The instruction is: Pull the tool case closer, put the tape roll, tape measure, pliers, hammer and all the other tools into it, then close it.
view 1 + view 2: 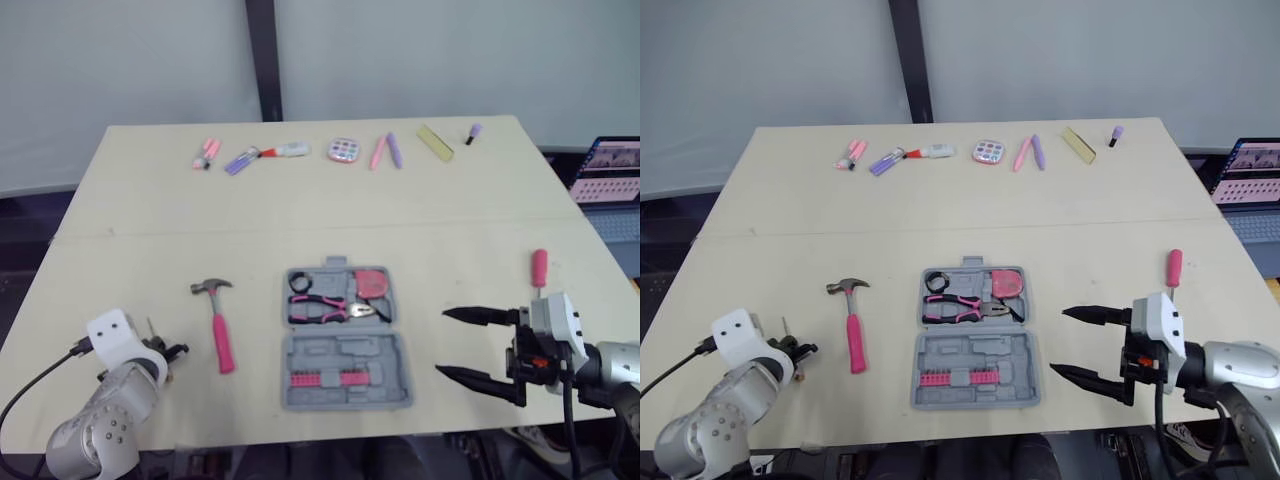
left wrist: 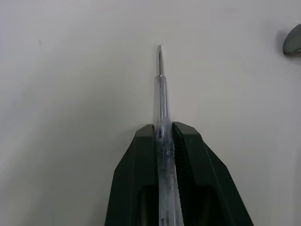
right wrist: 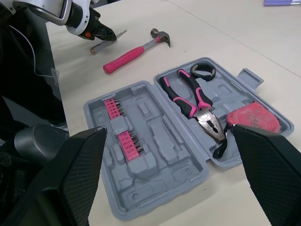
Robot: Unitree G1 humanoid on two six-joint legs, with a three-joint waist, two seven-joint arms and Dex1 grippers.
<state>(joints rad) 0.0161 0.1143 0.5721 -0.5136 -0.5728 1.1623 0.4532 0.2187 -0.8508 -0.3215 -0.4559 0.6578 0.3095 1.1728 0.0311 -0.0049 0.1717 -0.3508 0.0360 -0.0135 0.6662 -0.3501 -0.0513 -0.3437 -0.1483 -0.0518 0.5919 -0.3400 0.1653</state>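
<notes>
The grey tool case [image 1: 392, 345] lies open near the table's front middle. Inside it are the pink-handled pliers [image 1: 325, 308], a pink tape measure [image 1: 373, 284], a black tape roll [image 1: 299, 283] and a row of pink bits [image 1: 325, 378]. A pink-handled hammer [image 1: 220, 325] lies on the table left of the case. Further left, my left gripper [image 1: 170, 352] is shut on a clear-handled screwdriver [image 2: 162, 99], held just over the table. Right of the case, my right gripper [image 1: 443, 342] stands open with nothing in it. A pink-handled screwdriver [image 1: 539, 270] lies behind it.
Along the table's far edge lie several small items: pink and purple markers [image 1: 385, 151], a glue tube [image 1: 287, 150], a round palette [image 1: 343, 150] and a yellow bar [image 1: 435, 142]. A laptop [image 1: 608, 172] sits off the table's right side.
</notes>
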